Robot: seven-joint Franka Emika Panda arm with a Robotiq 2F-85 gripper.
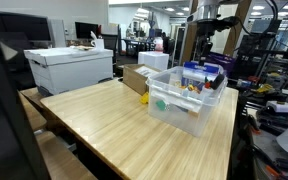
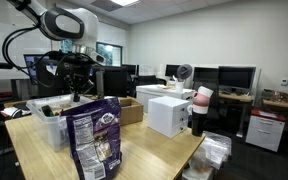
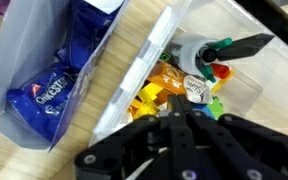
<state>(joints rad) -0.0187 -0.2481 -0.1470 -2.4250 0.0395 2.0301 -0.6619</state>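
Two black fingers (image 3: pixel 172 122) hang clenched above glossy yellow toys (image 3: pixel 150 98) in a clear plastic bin (image 3: pixel 144 62).

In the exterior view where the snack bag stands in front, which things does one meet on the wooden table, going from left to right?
clear plastic bin → dark snack bag → cardboard box → white box → red and white cup

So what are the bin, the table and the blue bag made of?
Bin: clear rigid plastic, probably; contents show through its glossy walls.
Table: pale wood or laminate, satin, with visible plank lines.
Blue bag: crinkled glossy film, likely plastic.
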